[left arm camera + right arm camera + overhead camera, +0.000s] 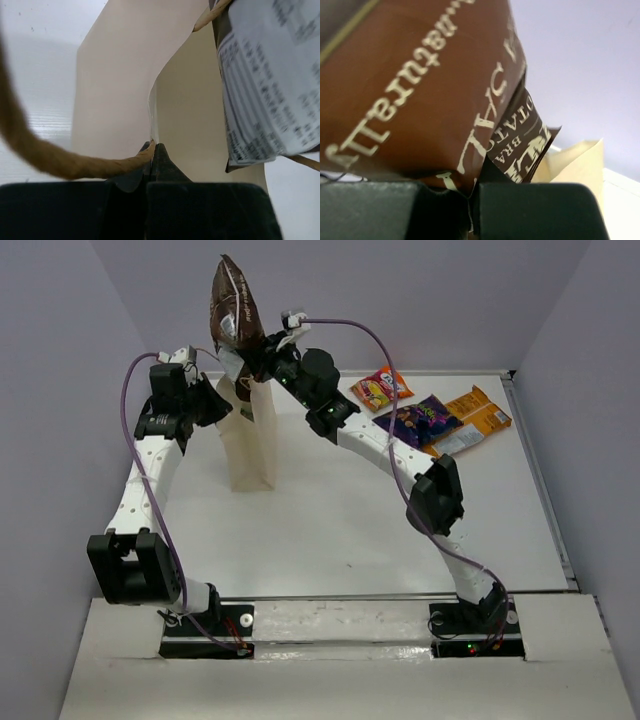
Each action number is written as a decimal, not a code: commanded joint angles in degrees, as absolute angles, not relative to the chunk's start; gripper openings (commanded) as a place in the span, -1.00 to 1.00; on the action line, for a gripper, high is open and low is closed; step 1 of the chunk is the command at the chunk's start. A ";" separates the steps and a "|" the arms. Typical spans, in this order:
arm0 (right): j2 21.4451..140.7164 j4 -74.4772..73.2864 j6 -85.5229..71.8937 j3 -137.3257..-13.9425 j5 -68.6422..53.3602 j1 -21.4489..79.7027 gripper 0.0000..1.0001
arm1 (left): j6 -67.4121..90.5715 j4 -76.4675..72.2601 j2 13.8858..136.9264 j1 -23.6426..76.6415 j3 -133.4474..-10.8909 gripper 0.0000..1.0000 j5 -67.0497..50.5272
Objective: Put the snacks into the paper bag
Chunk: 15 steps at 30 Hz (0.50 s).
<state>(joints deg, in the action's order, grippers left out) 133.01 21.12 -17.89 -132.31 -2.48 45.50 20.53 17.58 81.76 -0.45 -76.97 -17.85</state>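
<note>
Right gripper [470, 192] pinches crinkly dark brown packet [235, 305] — left gripper [152, 152] clamps smooth tan paper bag [252, 445] rim.

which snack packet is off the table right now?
The dark brown packet: the right gripper holds it up above the paper bag. The red-orange packet, purple packet and orange packet lie on the table, far right.

The whole table [330, 530] is seen from above and behind the arm bases [470, 625] by the top external view, faced down toward the far wall [420, 290]. The left wrist view is set close behind the left gripper [154, 150], aimed at the edge of the paper bag [120, 75]. The right wrist view, tilted upward, is filled at close range by the dark brown packet [410, 85]. Both things are shared by all views.
</note>
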 commanded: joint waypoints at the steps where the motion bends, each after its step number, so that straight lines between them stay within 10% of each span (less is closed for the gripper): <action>1: 121.84 26.98 -15.91 -121.95 -1.34 47.10 -0.99 | 21.18 18.28 82.35 -0.35 -79.10 -1.00 -17.58; 15: 116.72 19.08 -12.66 -110.12 8.87 50.01 -0.82 | 21.09 18.90 83.41 -0.61 -80.33 -1.00 -16.35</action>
